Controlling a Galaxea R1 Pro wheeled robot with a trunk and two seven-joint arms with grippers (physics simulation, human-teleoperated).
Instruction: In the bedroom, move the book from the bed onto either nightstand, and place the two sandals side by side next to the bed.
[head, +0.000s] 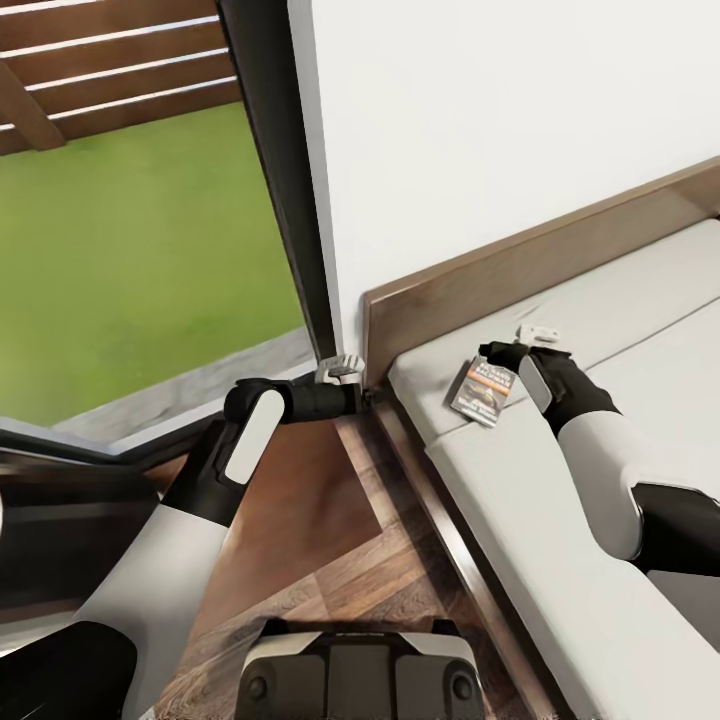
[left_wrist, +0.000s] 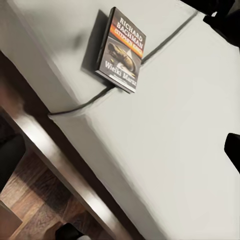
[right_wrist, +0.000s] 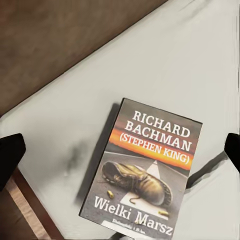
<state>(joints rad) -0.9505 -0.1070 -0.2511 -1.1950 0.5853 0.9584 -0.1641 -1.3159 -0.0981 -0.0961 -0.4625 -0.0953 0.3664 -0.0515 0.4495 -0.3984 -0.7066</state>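
Head view: book (head: 483, 390) lies flat on the bed (head: 560, 500) just beside the right gripper (head: 535, 335), untouched; whether the fingers are spread, I cannot tell.

A thin paperback book (head: 482, 392) (left_wrist: 121, 50) (right_wrist: 145, 172) lies flat, cover up, on my bed's (head: 560, 520) (left_wrist: 175, 150) (right_wrist: 75, 115) light-grey mattress near the dark wooden headboard. Its cover shows a worn boot, an orange band and white lettering: "Richard Bachman (Stephen King), Wielki Marsz". It lies across a seam in the mattress, close to the bed's wooden edge.
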